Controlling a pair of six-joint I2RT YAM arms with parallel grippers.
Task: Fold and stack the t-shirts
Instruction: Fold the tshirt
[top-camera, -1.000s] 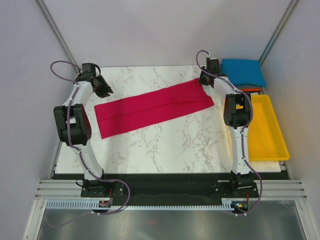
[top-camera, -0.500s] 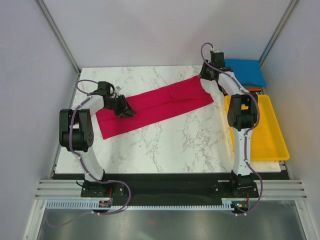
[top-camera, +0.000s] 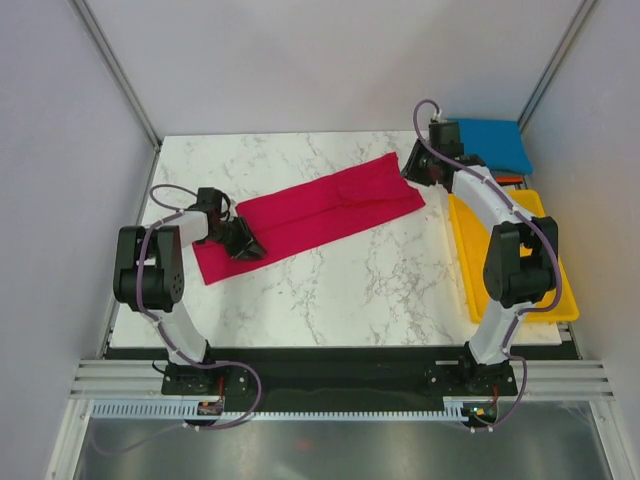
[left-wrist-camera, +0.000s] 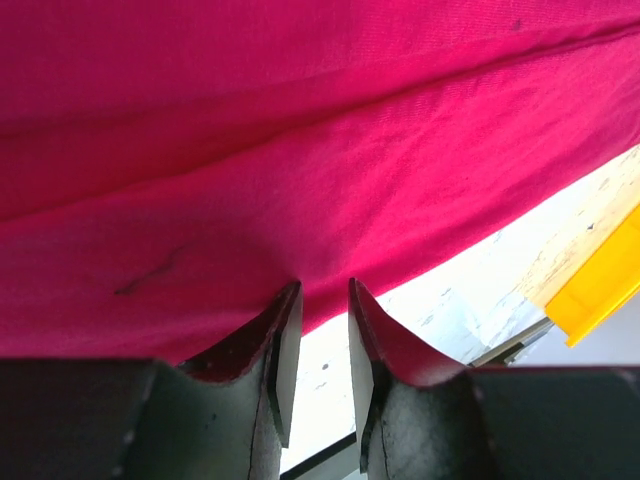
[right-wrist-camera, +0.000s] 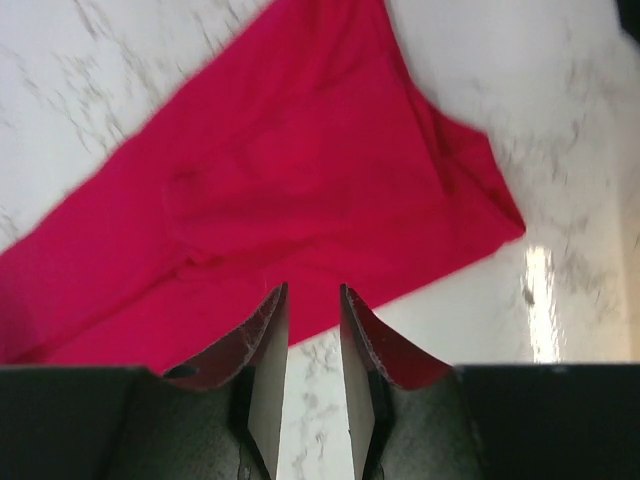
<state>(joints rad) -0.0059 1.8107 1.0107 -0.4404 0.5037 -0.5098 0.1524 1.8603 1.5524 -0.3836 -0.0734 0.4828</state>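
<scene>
My left tool (left-wrist-camera: 320, 292) sits low over the bench (top-camera: 350, 290). Its jaws are a narrow slot apart with nothing between them, and the tips are right at the hem of the crimson t-shirt (top-camera: 320, 208), which fills everything ahead of it. From overhead, that arm is folded back on itself, elbow out to the left and wrist turned in toward the shirt's left end.

My right tool (right-wrist-camera: 312, 292) is likewise slightly open and empty. It is held above the shirt's right end, with the cloth's edge at its tips and bare marble beneath. That arm reaches far forward, arched over the yellow tray (top-camera: 530, 275).

The shirt lies flat as a long folded band slanting between both tools. Just to the right of the right tool lies a folded blue t-shirt (top-camera: 490, 145), apart from the red one.

The left wrist camera catches the tray's corner past the hem. Only the overhead view shows the blue shirt.
</scene>
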